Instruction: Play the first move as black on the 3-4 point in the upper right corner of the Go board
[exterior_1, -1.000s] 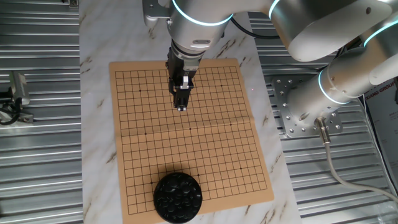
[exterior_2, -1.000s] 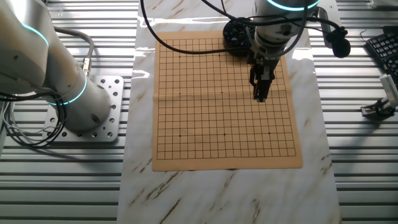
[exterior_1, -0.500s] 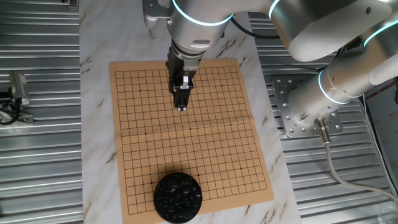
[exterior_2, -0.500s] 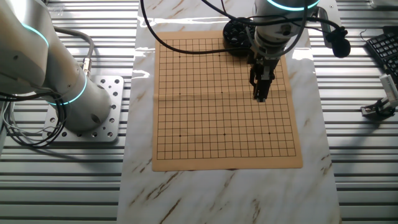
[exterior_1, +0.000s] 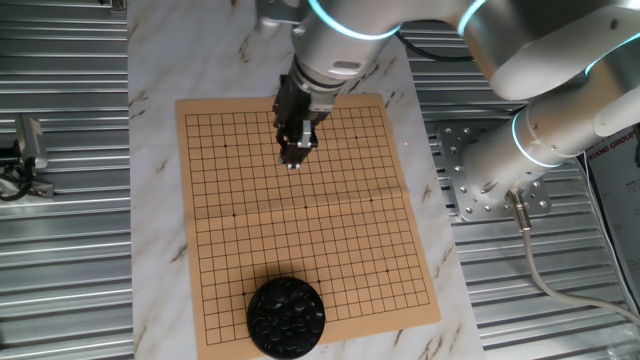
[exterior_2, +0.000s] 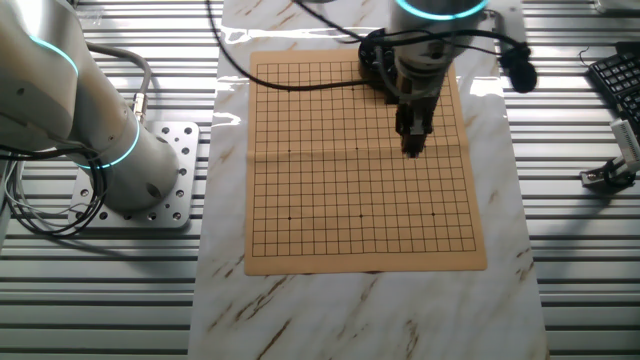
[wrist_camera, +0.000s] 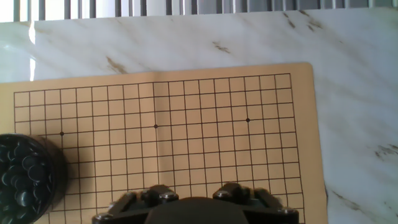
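Observation:
The tan Go board (exterior_1: 230, 200) lies on a marble slab, and no stone rests on its grid. My gripper (exterior_1: 293, 160) hangs over the board's middle columns, on the half far from the bowl. Its fingers stand mostly open. From the other side the gripper (exterior_2: 411, 150) shows over the board (exterior_2: 330, 200), with narrow, closed fingers. In the hand view both gripper fingers show at the bottom, spread apart.
A round black bowl (exterior_1: 286, 317) full of black stones stands on the board's near edge; it shows again as the bowl (exterior_2: 375, 55) and the bowl (wrist_camera: 25, 177). Ribbed metal table surrounds the marble slab (exterior_1: 150, 60). The arm's base (exterior_1: 500, 170) stands to the right.
The gripper has stayed over the same spot on the board, and the wrist has swung to a new angle. The fingers stay mostly open.

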